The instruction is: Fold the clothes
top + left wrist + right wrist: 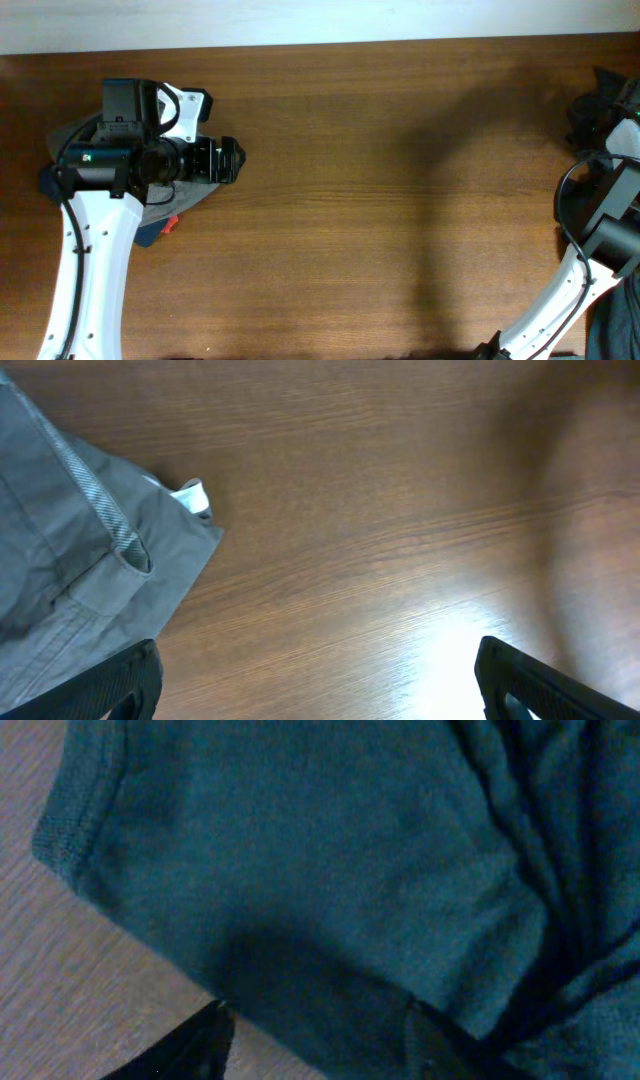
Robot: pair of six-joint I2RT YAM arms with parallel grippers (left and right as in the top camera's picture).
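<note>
A grey garment (70, 560) with a white label lies at the left of the left wrist view. In the overhead view it (180, 200) shows under the left arm. My left gripper (228, 160) is open and empty over bare wood just right of it, fingertips wide apart (318, 680). A dark teal knit garment (330, 870) fills the right wrist view. My right gripper (315, 1040) hangs close over its hemmed edge, fingers apart with cloth between them. In the overhead view the right gripper (596, 112) is at the far right edge.
A navy cloth with a red tag (160, 230) pokes out beneath the grey garment. More dark cloth (615, 320) lies at the bottom right corner. The wooden table (400, 200) spans the view, with a pale wall strip along the back.
</note>
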